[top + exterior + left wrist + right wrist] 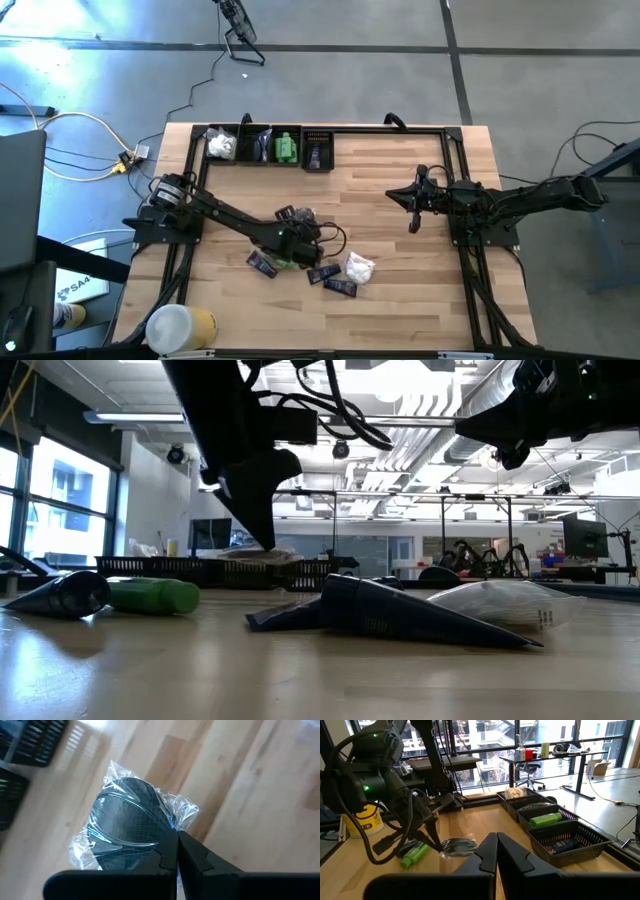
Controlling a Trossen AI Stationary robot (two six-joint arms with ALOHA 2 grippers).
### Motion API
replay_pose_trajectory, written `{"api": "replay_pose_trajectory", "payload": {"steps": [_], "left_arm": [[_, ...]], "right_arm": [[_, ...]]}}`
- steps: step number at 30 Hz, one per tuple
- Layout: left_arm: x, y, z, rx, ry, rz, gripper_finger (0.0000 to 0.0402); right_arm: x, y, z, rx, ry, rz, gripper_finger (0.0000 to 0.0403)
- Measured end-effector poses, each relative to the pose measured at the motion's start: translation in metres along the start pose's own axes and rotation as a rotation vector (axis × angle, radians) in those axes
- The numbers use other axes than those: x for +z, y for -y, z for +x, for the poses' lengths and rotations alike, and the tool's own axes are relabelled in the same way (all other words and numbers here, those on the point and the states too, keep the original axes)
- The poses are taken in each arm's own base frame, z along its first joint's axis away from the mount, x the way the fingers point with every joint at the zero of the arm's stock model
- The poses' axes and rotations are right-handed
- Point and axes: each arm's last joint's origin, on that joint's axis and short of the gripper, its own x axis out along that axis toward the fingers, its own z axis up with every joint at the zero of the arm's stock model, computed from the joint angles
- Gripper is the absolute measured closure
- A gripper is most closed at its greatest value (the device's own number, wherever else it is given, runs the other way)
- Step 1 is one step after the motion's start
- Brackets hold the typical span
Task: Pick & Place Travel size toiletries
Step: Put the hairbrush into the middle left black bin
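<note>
My left gripper (176, 834) is over the middle of the table (400, 260), shut on a round black disc in clear plastic wrap (127, 825). The right wrist view shows the disc (457, 845) just above the wood. Below the arm lie a green bottle (290, 262), dark sachets (262, 263) (340, 287) and a white packet (358, 267), all flat on the table. My right gripper (496, 836) waits shut at the table's right side (392, 194), pointing level toward the left arm, with nothing in it. My left gripper pinches the clear wrap's edge (169, 827) beside the black disc between its two fingers. The fingers slant down from the table's left side. The wrapped disc hangs off the fingertips (438, 848), tilted and clear of the table.
Several black mesh baskets (262, 145) stand in a row at the far edge, holding a white packet, a green bottle (288, 148) and dark sachets. A large white-and-yellow cylinder (180, 328) lies at the near left corner. Bare wood lies between the two arms.
</note>
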Motion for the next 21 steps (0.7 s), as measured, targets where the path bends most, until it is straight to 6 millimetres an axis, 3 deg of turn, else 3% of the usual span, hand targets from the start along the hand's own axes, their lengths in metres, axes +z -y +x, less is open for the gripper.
{"api": "replay_pose_trajectory", "payload": {"steps": [8, 21], "left_arm": [[-0.008, -0.033, -0.003, 0.086, -0.024, -0.003, 0.0401], [-0.016, -0.117, -0.050, 0.133, 0.080, -0.100, 0.0401]], "right_arm": [[0.000, 0.000, 0.000, 0.000, 0.001, 0.000, 0.0401], [0.000, 0.000, 0.000, -0.001, -0.001, -0.004, 0.0401]]}}
